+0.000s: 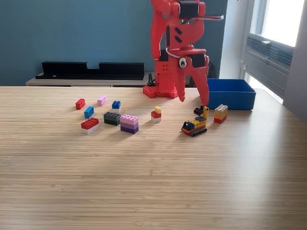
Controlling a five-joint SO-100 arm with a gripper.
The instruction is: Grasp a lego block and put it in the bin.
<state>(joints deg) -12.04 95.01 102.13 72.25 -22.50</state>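
My red gripper (193, 101) hangs over the table's far middle, fingers pointing down and spread, open with nothing between them. Just below and to its right in the exterior view lies a yellow and black lego vehicle (195, 124), and beside that a tan, yellow and red block stack (220, 114). The blue bin (230, 93) stands behind those, at the right. A yellow-on-red block (156, 112) lies left of the gripper. Several more blocks sit further left: pink on purple (129, 123), dark green (112, 118), red on white (89, 125), blue (88, 111), red (80, 103), pink (101, 100).
The arm's red base (160, 90) is fixed at the table's far edge. A black shelf unit (91, 70) runs along the blue wall behind. A blue-on-white block (116, 105) sits among the left cluster. A window and grey heater are at the right.
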